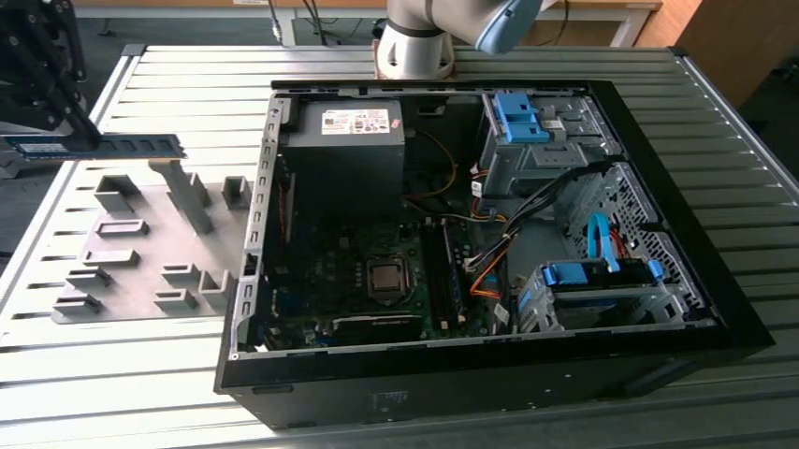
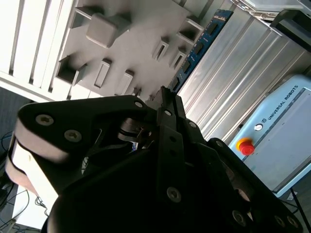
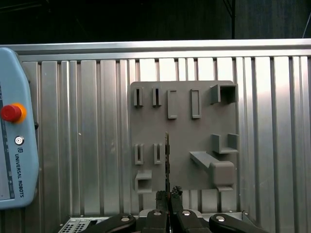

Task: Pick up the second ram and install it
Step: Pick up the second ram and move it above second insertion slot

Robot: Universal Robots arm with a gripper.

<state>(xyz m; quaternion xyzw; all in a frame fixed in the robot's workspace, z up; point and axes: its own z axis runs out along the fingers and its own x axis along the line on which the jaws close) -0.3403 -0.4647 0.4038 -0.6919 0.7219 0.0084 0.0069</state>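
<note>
Second ram [image 1: 140, 146] sits clamped in the claw [image 1: 90, 138], gripped near the middle, with its ends sticking out level toward 9 and 3 o'clock in the exterior view. It is up off the grey fixture plate [image 1: 150, 245], around that plate's 12 o'clock edge and at about 10 o'clock from the open computer case [image 1: 699, 281]. In the second wrist view the ram [image 2: 200, 44] shows its blue board and row of black chips, running out from the claw [image 2: 166, 97] past the plate [image 2: 131, 34] and over the ribbed metal surface [image 2: 228, 73]. In the first wrist view the ram [image 3: 167, 158] is edge-on, a thin line rising from the claw [image 3: 168, 195], which is narrow and pinched on it, in front of the plate [image 3: 194, 141] and its blocks and slots. The teach pendant [image 3: 14, 145] with a red button [image 3: 9, 112] lies on the surface [image 3: 87, 145] beside the plate. Inside the case, the motherboard [image 1: 362, 281] lies flat with long black slots [image 1: 440, 271] toward its 3 o'clock side. The arm base [image 1: 418, 42] stands at the case's 12 o'clock.
</note>
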